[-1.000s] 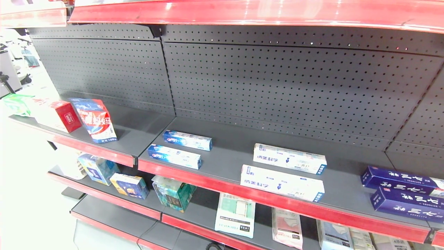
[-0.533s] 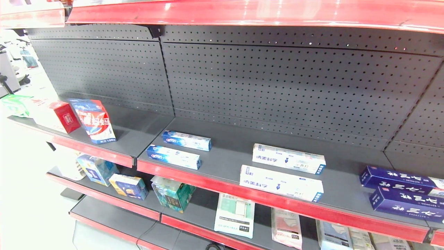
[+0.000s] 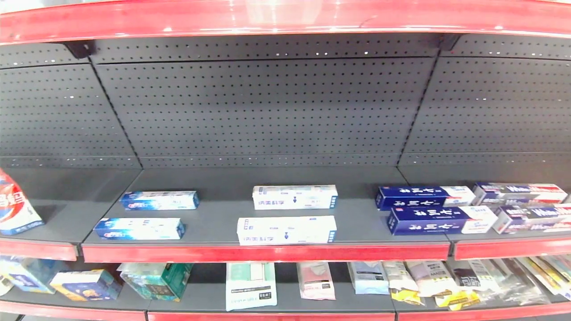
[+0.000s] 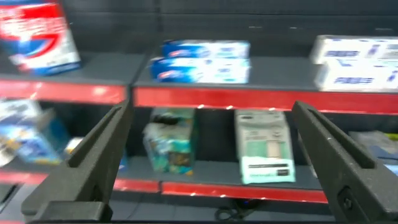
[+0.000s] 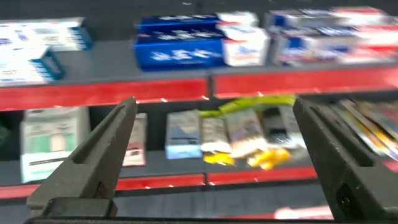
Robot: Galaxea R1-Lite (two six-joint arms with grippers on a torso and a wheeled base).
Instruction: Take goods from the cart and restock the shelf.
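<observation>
Head view: toothpaste boxes (image 3: pixel 286 229) look light, stiff, so pinch the narrow sides; left end effector (image 4: pixel 211 109) and right end effector (image 5: pixel 214 102) gape wide

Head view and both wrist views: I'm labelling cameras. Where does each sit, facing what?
Head view: on the head, facing the shelf squarely, slightly downward.
Left wrist view: left wrist, facing the light-blue boxes past the open left gripper.
Right wrist view: right wrist, facing the dark-blue boxes past the open right gripper.
Both wrist views share the white boxes.
</observation>
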